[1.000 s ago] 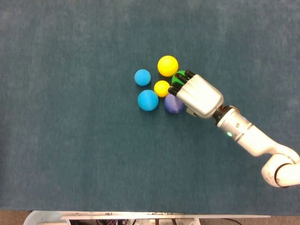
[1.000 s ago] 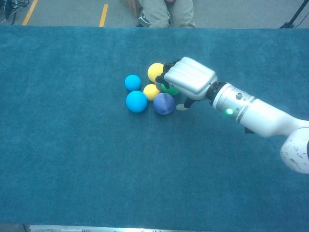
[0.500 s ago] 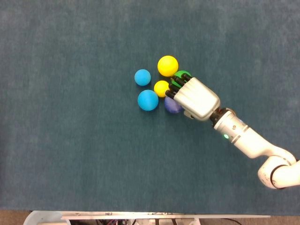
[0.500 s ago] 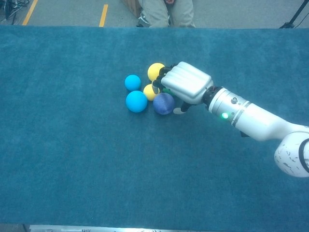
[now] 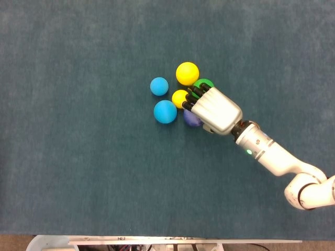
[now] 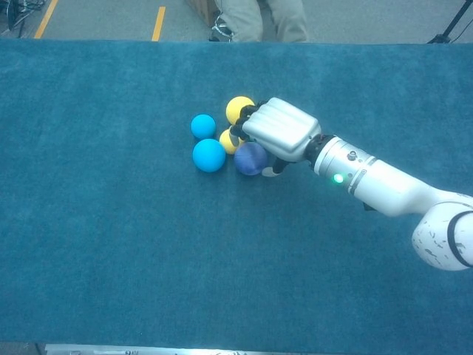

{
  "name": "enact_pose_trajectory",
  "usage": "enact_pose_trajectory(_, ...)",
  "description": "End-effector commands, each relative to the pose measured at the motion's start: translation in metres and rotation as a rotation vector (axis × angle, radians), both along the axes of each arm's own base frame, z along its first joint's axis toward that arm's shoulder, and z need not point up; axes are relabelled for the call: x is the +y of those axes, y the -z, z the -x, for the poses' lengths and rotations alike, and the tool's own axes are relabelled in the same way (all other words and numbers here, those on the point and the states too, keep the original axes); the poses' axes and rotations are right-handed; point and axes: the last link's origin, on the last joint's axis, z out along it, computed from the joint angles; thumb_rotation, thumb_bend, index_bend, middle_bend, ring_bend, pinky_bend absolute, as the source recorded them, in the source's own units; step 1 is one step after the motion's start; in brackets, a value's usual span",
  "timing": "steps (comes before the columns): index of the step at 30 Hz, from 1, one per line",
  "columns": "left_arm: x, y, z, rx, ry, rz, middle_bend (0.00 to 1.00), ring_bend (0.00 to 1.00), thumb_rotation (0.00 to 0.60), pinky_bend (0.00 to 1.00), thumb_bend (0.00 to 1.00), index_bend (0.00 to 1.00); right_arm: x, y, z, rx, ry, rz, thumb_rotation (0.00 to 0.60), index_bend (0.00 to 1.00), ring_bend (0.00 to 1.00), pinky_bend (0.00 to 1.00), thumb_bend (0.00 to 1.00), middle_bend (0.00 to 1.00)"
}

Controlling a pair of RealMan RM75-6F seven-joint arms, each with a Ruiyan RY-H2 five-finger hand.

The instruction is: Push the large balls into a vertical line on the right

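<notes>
Ball cluster, centre of frame: large yellow ball (image 5: 187,73), large blue ball (image 5: 165,111), purple ball (image 6: 250,158), green ball (image 5: 204,82), small yellow ball (image 5: 179,98), small blue ball (image 5: 159,86). Right hand (image 5: 213,110), fingers curled and holding nothing, has crept left over the green and purple balls; no line formed yet. No containers.

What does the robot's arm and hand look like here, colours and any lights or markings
Only the right arm shows. Its hand has a smooth silver-grey shell with black fingers. The forearm is glossy white and cylindrical, with a dark ring at the wrist and a small green light.
</notes>
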Motion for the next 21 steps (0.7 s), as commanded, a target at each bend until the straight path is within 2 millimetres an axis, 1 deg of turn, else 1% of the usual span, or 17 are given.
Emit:
enact_pose_trajectory(1, 0.0001, 0.0001, -0.0001, -0.001, 0.0, 0.0, 0.19, 0.23, 0.6, 0.31, 0.4, 0.32, 0.0, 0.0016, 0.0014, 0.006, 0.003, -0.004, 0.6, 0.38, 0.21, 0.32, 0.0, 0.39)
enact_pose_trajectory(5, 0.0004, 0.0006, -0.0005, -0.004, 0.003, 0.004, 0.19, 0.23, 0.6, 0.31, 0.4, 0.32, -0.0003, 0.004, 0.0026, 0.009, 0.007, -0.006, 0.6, 0.38, 0.21, 0.32, 0.0, 0.39)
enact_pose_trajectory(10, 0.0002, 0.0009, -0.0005, -0.011, 0.003, 0.013, 0.19, 0.24, 0.6, 0.31, 0.4, 0.32, 0.0001, 0.0071, 0.0029, 0.007, 0.005, -0.005, 0.6, 0.42, 0.21, 0.32, 0.0, 0.42)
enact_pose_trajectory(15, -0.0004, 0.0008, 0.0002, -0.017, 0.001, 0.015, 0.19, 0.24, 0.6, 0.31, 0.4, 0.32, 0.0003, 0.0091, 0.0032, -0.005, 0.005, 0.001, 0.6, 0.49, 0.26, 0.32, 0.0, 0.49)
enact_pose_trajectory(21, -0.0011, 0.0008, 0.0008, -0.021, 0.0, 0.019, 0.19, 0.24, 0.6, 0.31, 0.4, 0.32, 0.0009, 0.0084, 0.0048, -0.014, 0.004, 0.001, 0.6, 0.53, 0.31, 0.32, 0.0, 0.54)
